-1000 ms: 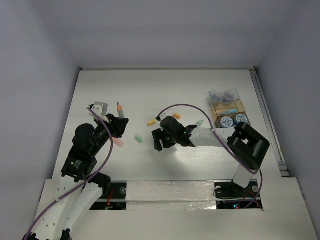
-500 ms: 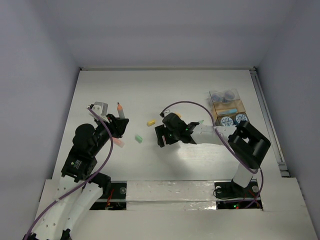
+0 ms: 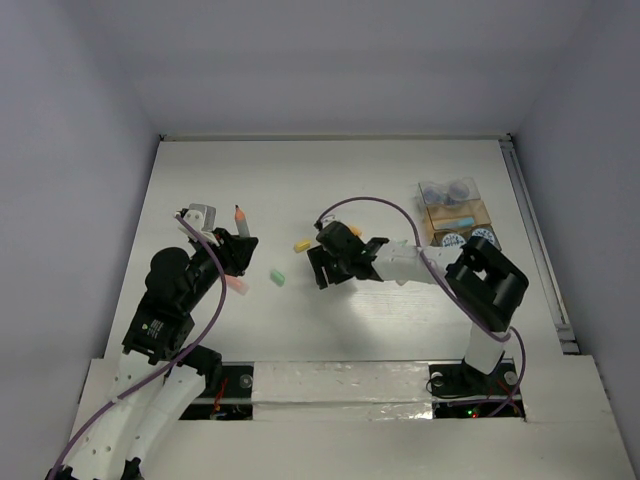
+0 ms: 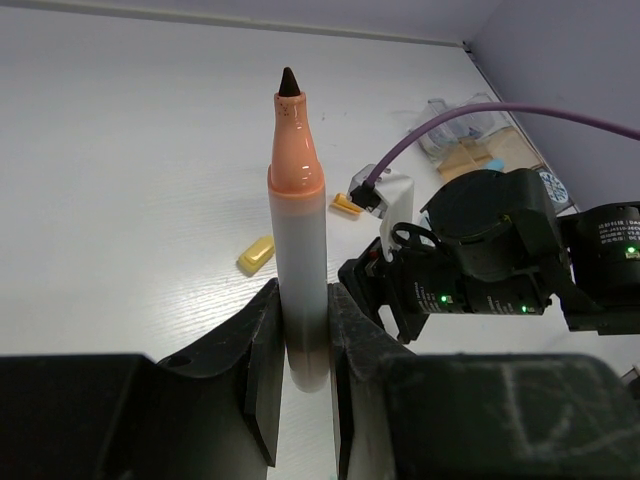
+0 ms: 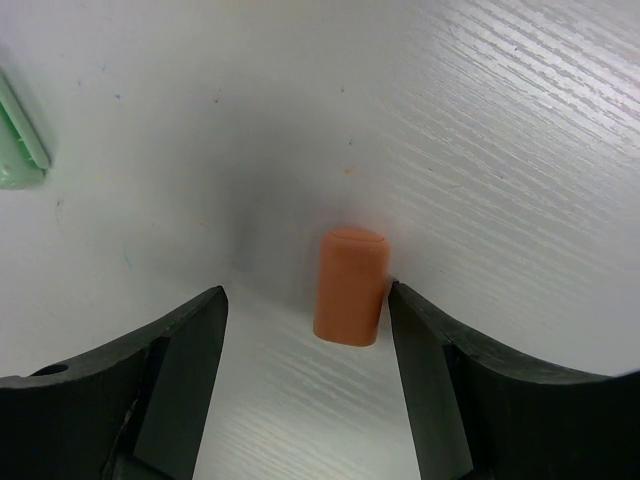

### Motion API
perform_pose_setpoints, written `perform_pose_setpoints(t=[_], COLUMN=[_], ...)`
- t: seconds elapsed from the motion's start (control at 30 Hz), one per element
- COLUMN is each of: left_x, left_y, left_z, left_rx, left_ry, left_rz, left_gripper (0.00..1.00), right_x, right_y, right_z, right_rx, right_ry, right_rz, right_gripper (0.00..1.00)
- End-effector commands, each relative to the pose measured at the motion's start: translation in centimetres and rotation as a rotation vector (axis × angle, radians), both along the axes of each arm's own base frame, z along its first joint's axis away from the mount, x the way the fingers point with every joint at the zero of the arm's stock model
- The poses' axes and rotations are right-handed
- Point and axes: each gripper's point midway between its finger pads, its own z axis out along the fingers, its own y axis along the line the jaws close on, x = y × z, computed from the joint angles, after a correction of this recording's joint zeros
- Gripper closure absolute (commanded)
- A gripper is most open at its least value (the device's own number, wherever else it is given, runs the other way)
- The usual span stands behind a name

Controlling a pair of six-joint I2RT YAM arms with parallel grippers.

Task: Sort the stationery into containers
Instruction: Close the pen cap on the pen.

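Observation:
My left gripper [image 4: 303, 330] is shut on a white-barrelled pen [image 4: 298, 250] with an orange collar and dark tip, held upright; the top view shows that gripper [image 3: 237, 252] and the pen [image 3: 241, 218] at the table's left. A short orange cap [image 5: 351, 286] lies on the table between the fingers of my open right gripper [image 5: 305, 300], touching the right finger [image 5: 430, 350]. Seen from above, the right gripper [image 3: 320, 268] hides the cap. The containers [image 3: 455, 212] stand at the far right with tape rolls [image 3: 452, 242] inside.
Near the right gripper lie a yellow piece [image 3: 301, 244], a green piece [image 3: 279, 277] and a small orange piece [image 3: 352, 231]. A pink piece [image 3: 237, 285] sits by the left arm. The green piece [image 5: 20, 140] also shows in the right wrist view.
My right gripper has shifted slightly toward the far side, nearer the yellow piece. The left arm and its pen have not moved.

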Motion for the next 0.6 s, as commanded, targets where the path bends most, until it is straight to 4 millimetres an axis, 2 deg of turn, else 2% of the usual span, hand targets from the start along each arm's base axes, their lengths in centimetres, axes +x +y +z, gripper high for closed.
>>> perform_pose_setpoints(t=[0.0, 0.17, 0.57], left_x=[0.3, 0.3, 0.3], left_y=[-0.2, -0.3, -0.3], left_z=[1.6, 1.5, 1.5], left_rx=[-0.022, -0.023, -0.023], left_ry=[-0.048, -0.046, -0.048], left_rz=[-0.008, -0.009, -0.014], left_gripper=[1.00, 1.00, 1.00], right_x=[-0.3, 0.7, 1.0], right_y=[-2.7, -3.3, -3.3], right_z=[-2.3, -2.0, -3.0], right_rx=[-0.155, -0.224, -0.281], right_ry=[0.034, 0.007, 0.030], right_rz=[-0.014, -0.017, -0.004], right_gripper=[0.28, 0.30, 0.51])
